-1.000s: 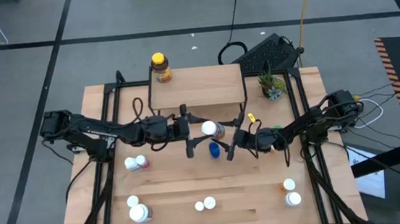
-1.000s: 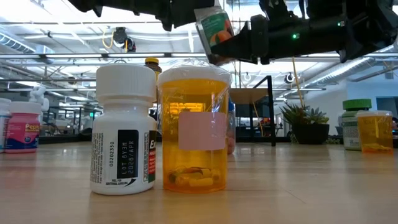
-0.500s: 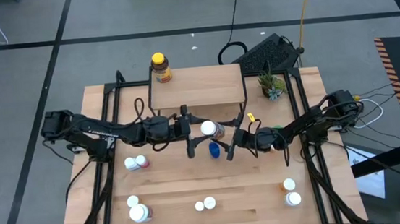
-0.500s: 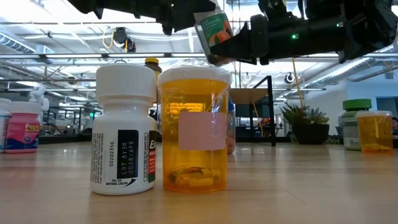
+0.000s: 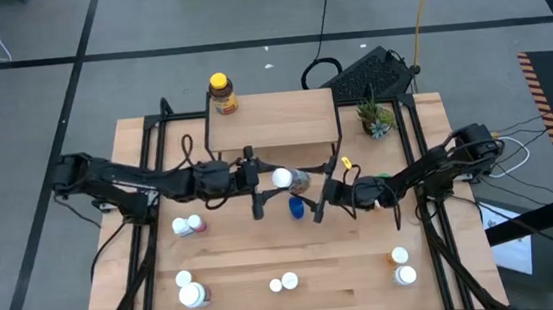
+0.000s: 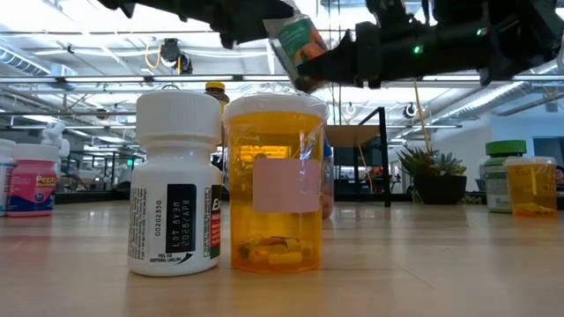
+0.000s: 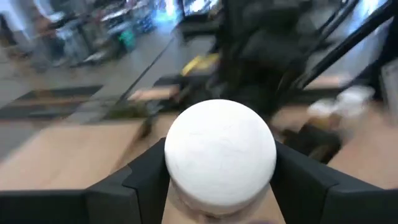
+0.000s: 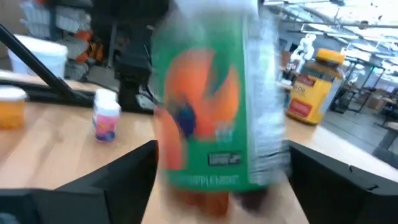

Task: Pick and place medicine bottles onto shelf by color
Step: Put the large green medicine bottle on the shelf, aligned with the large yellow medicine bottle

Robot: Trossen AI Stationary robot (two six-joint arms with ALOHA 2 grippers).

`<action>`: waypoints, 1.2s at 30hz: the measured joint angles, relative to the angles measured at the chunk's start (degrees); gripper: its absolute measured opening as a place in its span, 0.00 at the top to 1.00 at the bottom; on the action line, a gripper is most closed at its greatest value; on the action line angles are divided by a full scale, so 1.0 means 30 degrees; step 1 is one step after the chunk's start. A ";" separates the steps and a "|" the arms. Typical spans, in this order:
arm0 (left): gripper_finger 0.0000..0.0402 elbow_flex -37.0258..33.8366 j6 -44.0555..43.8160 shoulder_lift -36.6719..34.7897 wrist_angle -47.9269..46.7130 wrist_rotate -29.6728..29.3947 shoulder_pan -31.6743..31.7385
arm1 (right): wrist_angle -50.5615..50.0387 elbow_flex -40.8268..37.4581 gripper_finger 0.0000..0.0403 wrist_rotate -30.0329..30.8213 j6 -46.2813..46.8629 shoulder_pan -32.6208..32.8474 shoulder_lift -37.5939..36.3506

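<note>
A white-capped bottle with a green and orange label (image 5: 289, 180) hangs above the table in front of the shelf (image 5: 272, 121). My left gripper (image 5: 262, 181) is shut on it from the table's left. My right gripper (image 5: 324, 190) stands open at the bottle's base end, its fingers on either side of the blurred label (image 8: 217, 106); I cannot tell whether they touch it. In the low view the bottle (image 6: 298, 42) shows tilted, high above the table. A yellow-capped amber bottle (image 5: 221, 94) stands on the shelf's far left corner. My left gripper pinches the bottle at its cap end (image 7: 219, 155) between its two fingers (image 7: 144, 180), which come level from the table's left. The white cap faces back toward the wrist. The bottle is tilted, nearer upright than level, lifted clear of the table.
On the table stand a blue bottle (image 5: 296, 207), pink-labelled bottles (image 5: 187, 224), white bottles (image 5: 190, 292) (image 5: 284, 283), orange bottles (image 5: 402, 265) and a green-capped one (image 6: 504, 174). A potted plant (image 5: 375, 118) stands at the far right. A white bottle (image 6: 174, 185) and an orange one (image 6: 275, 180) fill the low view's foreground.
My left gripper has moved a little toward the table's left edge, taking the bottle with it. The bottle's base end has drawn away from my right gripper.
</note>
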 joint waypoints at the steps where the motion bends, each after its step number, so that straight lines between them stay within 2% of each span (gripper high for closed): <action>1: 0.42 -0.0077 0.0035 -0.0653 -0.1057 -0.0335 0.0111 | 0.0002 -0.0001 0.14 -0.0013 -0.0078 0.0134 -0.0281; 7: 0.42 0.0600 0.0633 -0.4380 -0.6516 -0.2380 0.1146 | -0.1271 -0.0016 0.09 0.0080 0.0345 0.0383 -0.2232; 14: 0.42 0.2008 0.0793 -0.6588 -1.0772 -0.2398 0.4056 | -0.2370 -0.0031 0.09 -0.0001 0.1530 0.0147 -0.2484; 17: 0.41 0.2209 0.0744 -0.6592 -1.2124 -0.1696 0.5682 | -0.2600 -0.0045 0.09 -0.0007 0.1822 -0.0023 -0.2462; 24: 0.38 0.2100 0.0714 -0.5700 -1.2607 -0.0254 0.8853 | -0.2710 -0.0052 0.09 -0.0036 0.1829 -0.0128 -0.2469; 30: 0.40 0.2100 0.0799 -0.4829 -1.2495 0.1097 1.1135 | -0.3200 -0.0052 0.09 -0.0022 0.1829 -0.0153 -0.2462; 36: 0.36 0.2114 0.0327 -0.4070 -1.2288 0.2517 1.2693 | -0.3495 -0.0052 0.09 -0.0020 0.2139 -0.0387 -0.2462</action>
